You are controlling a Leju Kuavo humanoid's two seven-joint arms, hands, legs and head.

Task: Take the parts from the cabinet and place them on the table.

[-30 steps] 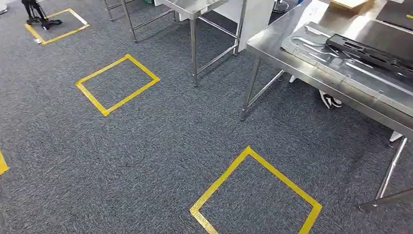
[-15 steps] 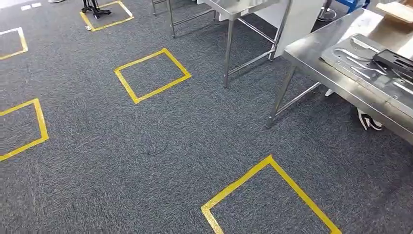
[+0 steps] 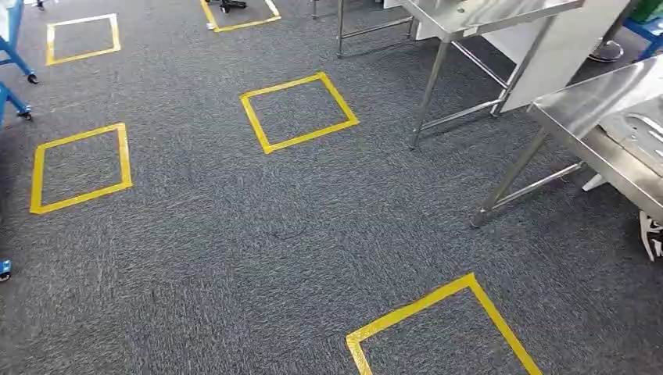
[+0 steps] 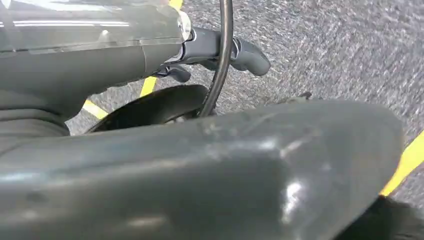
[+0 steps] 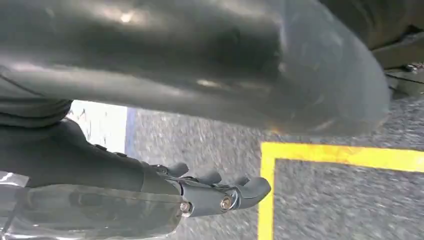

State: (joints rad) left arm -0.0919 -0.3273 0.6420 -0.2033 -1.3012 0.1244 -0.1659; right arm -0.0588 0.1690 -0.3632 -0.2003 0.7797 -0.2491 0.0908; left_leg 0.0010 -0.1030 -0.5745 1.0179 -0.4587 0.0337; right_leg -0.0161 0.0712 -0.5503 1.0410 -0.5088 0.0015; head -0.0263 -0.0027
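Observation:
The steel table (image 3: 594, 105) stands at the right edge of the head view, and a grey stamped metal part (image 3: 645, 133) lies on it, cut off by the frame. My left hand (image 4: 215, 155) hangs over the carpet with its dark fingers (image 4: 240, 52) stretched out and nothing in them. My right hand (image 5: 200, 75) also hangs over the carpet beside a yellow tape corner. Its fingers (image 5: 220, 192) are apart and hold nothing.
Several yellow tape squares (image 3: 297, 111) mark the grey carpet. A second steel table (image 3: 485, 16) with thin legs stands at the back. A blue wheeled frame (image 3: 12, 47) shows at the left edge. A person's shoe (image 3: 650, 234) is under the right table.
The camera has swung left: the tables slid to the right, the black part left the picture, and the blue frame and more tape squares came in at the left.

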